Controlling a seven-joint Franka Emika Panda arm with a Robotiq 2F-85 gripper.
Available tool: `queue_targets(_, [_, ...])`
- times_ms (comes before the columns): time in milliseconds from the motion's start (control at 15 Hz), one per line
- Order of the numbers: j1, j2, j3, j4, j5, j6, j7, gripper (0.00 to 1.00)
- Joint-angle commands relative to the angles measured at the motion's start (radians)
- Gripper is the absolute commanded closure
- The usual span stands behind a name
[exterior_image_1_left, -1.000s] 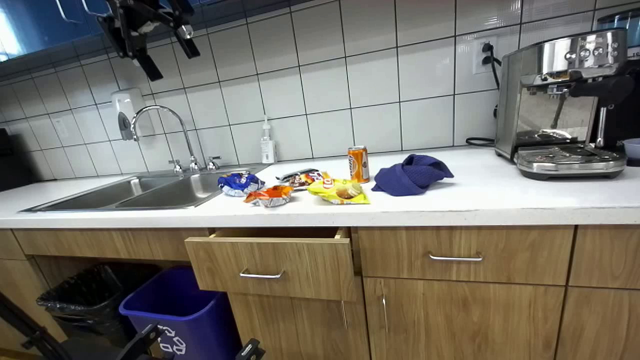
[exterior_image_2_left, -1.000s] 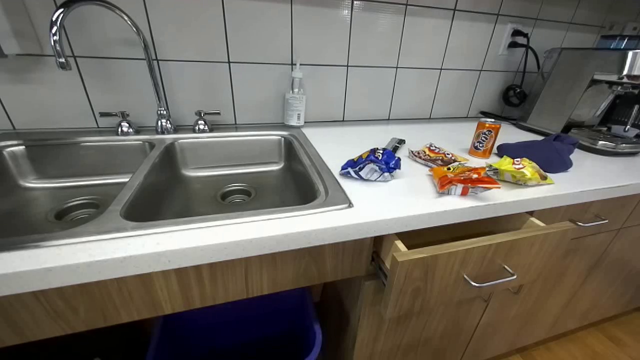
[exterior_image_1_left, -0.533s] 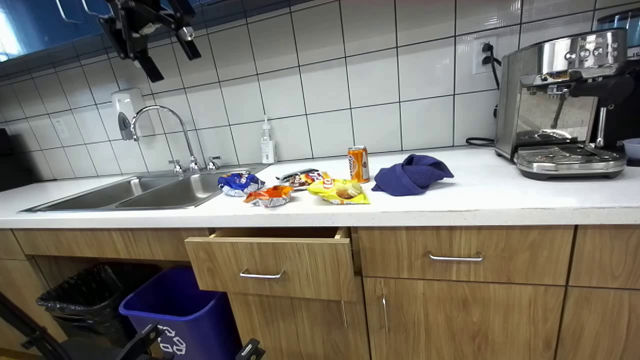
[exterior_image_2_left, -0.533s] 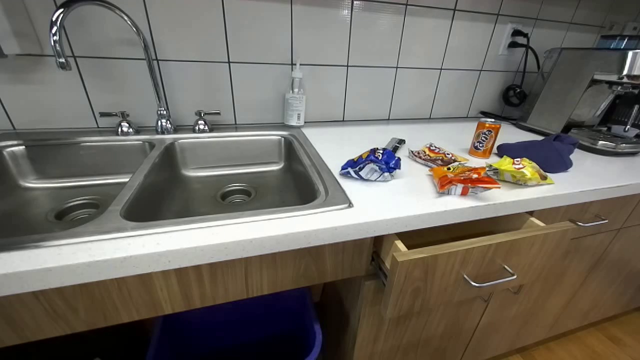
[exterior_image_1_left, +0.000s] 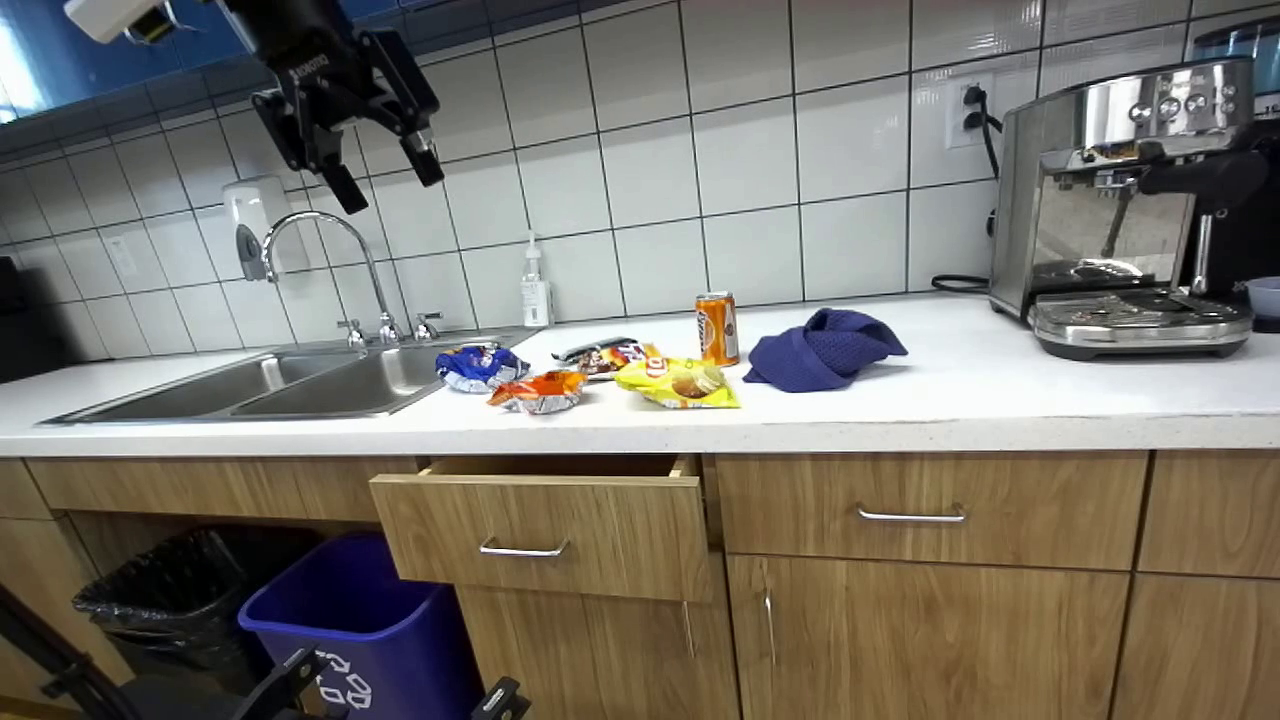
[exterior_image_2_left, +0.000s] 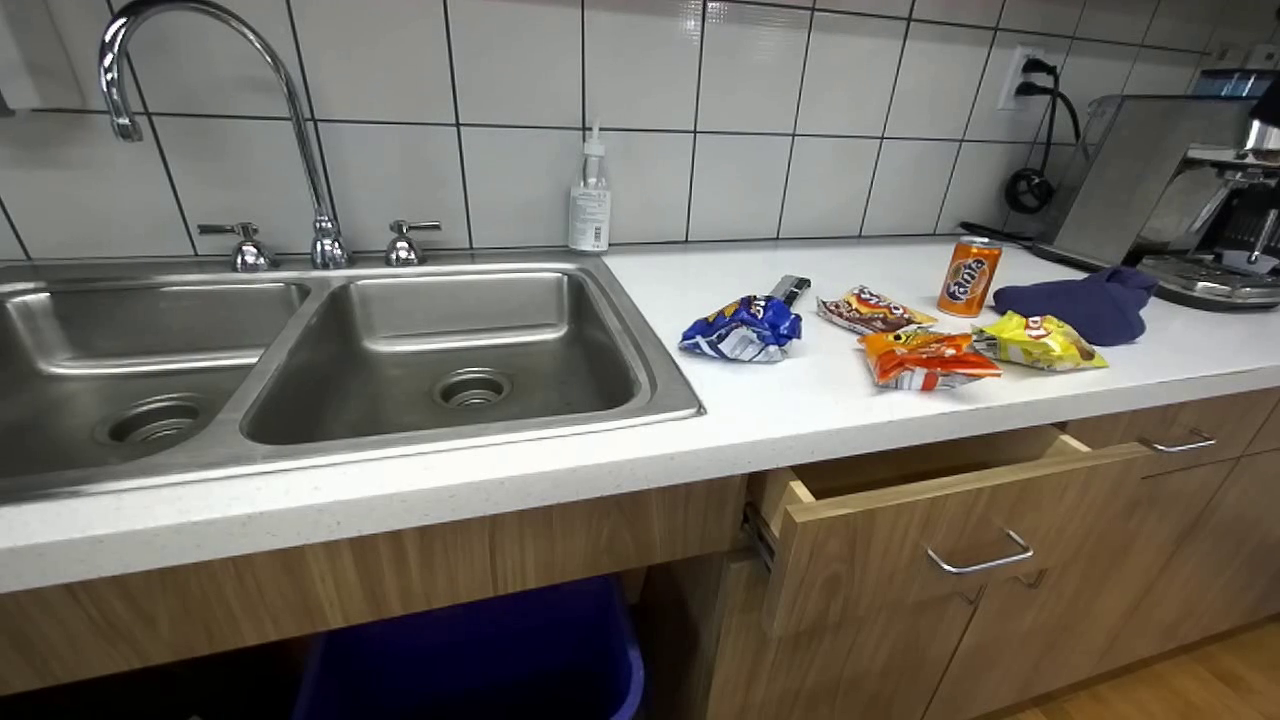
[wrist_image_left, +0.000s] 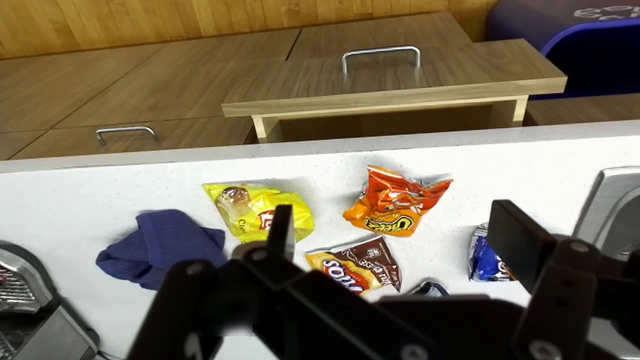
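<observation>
My gripper (exterior_image_1_left: 388, 180) hangs in the air above the counter, in front of the tiled wall. Its fingers are wide apart with nothing held between them. In the wrist view, the gripper (wrist_image_left: 393, 220) looks down over several snack bags. An orange bag (wrist_image_left: 395, 205) lies framed between the fingertips, well below them. A brown and yellow bag (wrist_image_left: 367, 262) is partly covered by the gripper body. One finger overlaps a yellow bag (wrist_image_left: 255, 210); the other partly hides a blue bag (wrist_image_left: 482, 257). An orange soda can (exterior_image_2_left: 970, 277) stands upright behind the bags, hidden in the wrist view.
A dark blue cloth (exterior_image_2_left: 1085, 303) lies beside the can. A drawer (exterior_image_1_left: 545, 535) is pulled out beneath the bags. The sink (exterior_image_2_left: 660, 390) with its tall faucet (exterior_image_1_left: 375, 280) is at one side, a coffee machine (exterior_image_1_left: 1120, 210) at the other. A blue bin (exterior_image_1_left: 400, 630) stands below.
My gripper has come lower and to the right, and more of the arm shows above it. A dark shape now shows at an exterior view's right edge. The counter items have not moved.
</observation>
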Motion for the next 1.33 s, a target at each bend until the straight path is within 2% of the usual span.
queue_targets(0, [0.009, 0.067, -0.046, -0.037, 0.01, 0.109, -0.054, 0.0])
queue_targets(467, [0.013, 0.245, -0.101, -0.043, 0.017, 0.246, -0.144, 0.0])
queue_targets(1267, [0.016, 0.558, -0.086, -0.002, 0.037, 0.468, -0.129, 0.0])
